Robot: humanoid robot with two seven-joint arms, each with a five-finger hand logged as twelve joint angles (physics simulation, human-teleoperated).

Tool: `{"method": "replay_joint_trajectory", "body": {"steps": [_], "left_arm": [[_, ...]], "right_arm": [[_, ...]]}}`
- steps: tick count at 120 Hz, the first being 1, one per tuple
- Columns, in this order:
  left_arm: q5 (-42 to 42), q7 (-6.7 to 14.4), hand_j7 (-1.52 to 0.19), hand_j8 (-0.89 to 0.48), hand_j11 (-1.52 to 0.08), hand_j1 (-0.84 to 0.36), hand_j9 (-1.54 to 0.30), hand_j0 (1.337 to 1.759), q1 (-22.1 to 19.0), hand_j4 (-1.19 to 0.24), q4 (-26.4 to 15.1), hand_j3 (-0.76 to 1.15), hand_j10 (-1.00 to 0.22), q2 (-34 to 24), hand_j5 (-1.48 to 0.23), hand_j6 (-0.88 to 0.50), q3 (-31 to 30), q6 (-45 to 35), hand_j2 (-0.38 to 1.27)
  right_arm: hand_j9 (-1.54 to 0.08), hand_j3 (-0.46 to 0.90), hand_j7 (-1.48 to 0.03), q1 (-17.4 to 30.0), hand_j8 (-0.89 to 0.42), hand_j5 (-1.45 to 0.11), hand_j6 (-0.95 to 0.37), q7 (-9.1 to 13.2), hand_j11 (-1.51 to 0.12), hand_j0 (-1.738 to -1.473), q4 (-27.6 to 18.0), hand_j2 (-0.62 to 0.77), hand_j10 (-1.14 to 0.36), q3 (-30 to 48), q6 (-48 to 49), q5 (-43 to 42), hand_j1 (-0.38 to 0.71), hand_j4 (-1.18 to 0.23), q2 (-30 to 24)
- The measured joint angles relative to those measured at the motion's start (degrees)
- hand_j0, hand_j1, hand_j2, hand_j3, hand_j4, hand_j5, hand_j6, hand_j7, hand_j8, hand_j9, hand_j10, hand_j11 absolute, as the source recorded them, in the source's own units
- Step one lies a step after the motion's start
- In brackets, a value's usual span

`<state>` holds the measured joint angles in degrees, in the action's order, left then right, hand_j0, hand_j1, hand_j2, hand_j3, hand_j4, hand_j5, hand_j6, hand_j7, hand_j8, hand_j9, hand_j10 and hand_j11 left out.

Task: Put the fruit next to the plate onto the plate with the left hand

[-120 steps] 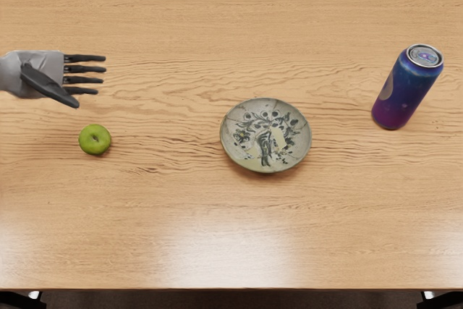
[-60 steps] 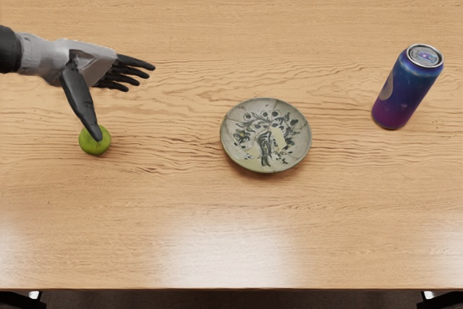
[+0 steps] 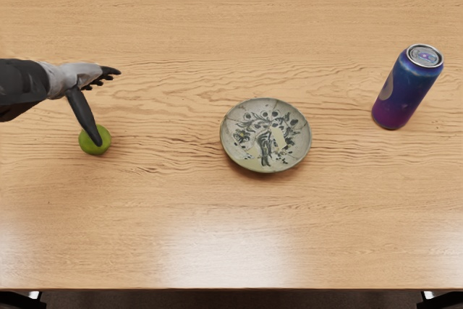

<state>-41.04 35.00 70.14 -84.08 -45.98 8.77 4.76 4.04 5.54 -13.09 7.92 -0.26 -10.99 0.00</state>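
Note:
A small green apple lies on the table, well left of the plate. The round patterned plate sits at the table's middle with nothing on it. My left hand comes in from the left edge and hovers just above and behind the apple. Its fingers are close together, and the thumb points down, its tip in front of the apple's top. The hand holds nothing. The right arm does not show.
A purple-blue drink can stands upright at the far right of the table. A brick wall runs behind the table's far edge.
The left hand came forward over the apple, then drew back toward the left edge and turned; its thumb stays over the apple. The apple and plate have not moved.

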Motion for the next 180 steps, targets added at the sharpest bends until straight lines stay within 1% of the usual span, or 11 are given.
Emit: {"method": "replay_joint_trajectory", "body": {"steps": [16,29,42,66,83,105,112,133,146,165,180], "left_arm": [[-3.8,0.0,-0.03,-0.03,-0.03,0.32,-0.03,1.658,0.2,-0.03,-0.2,0.0,-0.03,2.5,-0.03,-0.03,-5.6,-6.0,0.01],[-8.6,0.0,-0.03,-0.03,-0.03,0.32,-0.03,1.658,0.3,-0.03,-0.1,0.0,-0.03,2.7,-0.03,-0.03,-9.5,-7.6,0.01],[-10.6,0.0,-0.08,-0.07,-0.08,0.28,-0.08,1.658,0.1,-0.07,-0.1,0.0,-0.07,3.2,-0.08,-0.07,-11.5,-8.2,0.01],[-11.6,0.0,-0.19,-0.15,-0.19,0.18,-0.19,1.658,0.1,-0.15,-0.1,0.0,-0.15,4.0,-0.19,-0.15,-12.3,-10.7,0.03],[-11.7,0.0,-0.23,-0.19,-0.23,0.13,-0.23,1.658,-0.1,-0.19,-0.1,0.0,-0.18,4.0,-0.24,-0.19,-13.9,-13.5,0.04],[-12.0,0.0,-0.31,-0.25,-0.31,0.06,-0.31,1.658,-0.2,-0.24,-0.1,0.0,-0.24,4.5,-0.31,-0.25,-15.3,-14.4,0.05],[-12.0,0.0,-0.35,-0.27,-0.35,0.03,-0.35,1.658,-1.4,-0.27,-0.1,0.0,-0.27,4.6,-0.35,-0.27,-15.4,-14.4,0.06],[-12.0,0.0,-0.49,-0.38,-0.48,-0.1,-0.49,1.658,-1.4,-0.38,-0.1,0.0,-0.38,4.6,-0.49,-0.38,-15.4,-14.5,0.08],[-12.0,0.0,-0.54,-0.42,-0.54,-0.15,-0.54,1.658,-1.6,-0.42,-0.1,0.0,-0.42,4.6,-0.54,-0.42,-15.4,-14.5,0.09],[-12.1,0.0,-0.58,-0.45,-0.59,-0.19,-0.59,1.658,-2.3,-0.46,-0.1,0.0,-0.46,4.6,-0.58,-0.46,-15.3,-14.7,0.1],[-12.1,0.0,-0.63,-0.43,-0.63,-0.21,-0.63,1.658,-2.4,-0.49,-0.1,0.0,-0.49,4.6,-0.63,-0.47,-15.2,-15.5,0.16]], "right_arm": [[-0.02,0.0,-0.02,0.0,-0.02,-0.02,-0.02,0.0,-0.02,-1.658,0.0,0.0,-0.02,0.0,0.0,0.0,-0.33,-0.02,0.0],[-0.02,0.0,-0.02,0.0,-0.02,-0.02,-0.02,0.0,-0.02,-1.658,0.0,0.0,-0.02,0.0,0.0,0.0,-0.33,-0.02,0.0],[-0.02,0.0,-0.02,0.0,-0.02,-0.02,-0.02,0.0,-0.02,-1.658,0.0,0.0,-0.02,0.0,0.0,0.0,-0.33,-0.02,0.0],[-0.02,0.0,-0.02,0.0,-0.02,-0.02,-0.02,0.0,-0.02,-1.658,0.0,0.0,-0.02,0.0,0.0,0.0,-0.33,-0.02,0.0],[-0.02,0.0,-0.02,0.0,-0.02,-0.02,-0.02,0.0,-0.02,-1.658,0.0,0.0,-0.02,0.0,0.0,0.0,-0.33,-0.02,0.0],[-0.02,0.0,-0.02,0.0,-0.02,-0.02,-0.02,0.0,-0.02,-1.658,0.0,0.0,-0.02,0.0,0.0,0.0,-0.33,-0.02,0.0],[-0.02,0.0,-0.02,0.0,-0.02,-0.02,-0.02,0.0,-0.02,-1.658,0.0,0.0,-0.02,0.0,0.0,0.0,-0.33,-0.02,0.0],[-0.02,0.0,-0.02,0.0,-0.02,-0.02,-0.02,0.0,-0.02,-1.658,0.0,0.0,-0.02,0.0,0.0,0.0,-0.33,-0.02,0.0],[-0.02,0.0,-0.02,0.0,-0.02,-0.02,-0.02,0.0,-0.02,-1.658,0.0,0.0,-0.02,0.0,0.0,0.0,-0.33,-0.02,0.0],[-0.02,0.0,-0.02,0.0,-0.02,-0.02,-0.02,0.0,-0.02,-1.658,0.0,0.0,-0.02,0.0,0.0,0.0,-0.33,-0.02,0.0],[-0.02,0.0,-0.02,0.0,-0.02,-0.02,-0.02,0.0,-0.02,-1.658,0.0,0.0,-0.02,0.0,0.0,0.0,-0.33,-0.02,0.0]]}}
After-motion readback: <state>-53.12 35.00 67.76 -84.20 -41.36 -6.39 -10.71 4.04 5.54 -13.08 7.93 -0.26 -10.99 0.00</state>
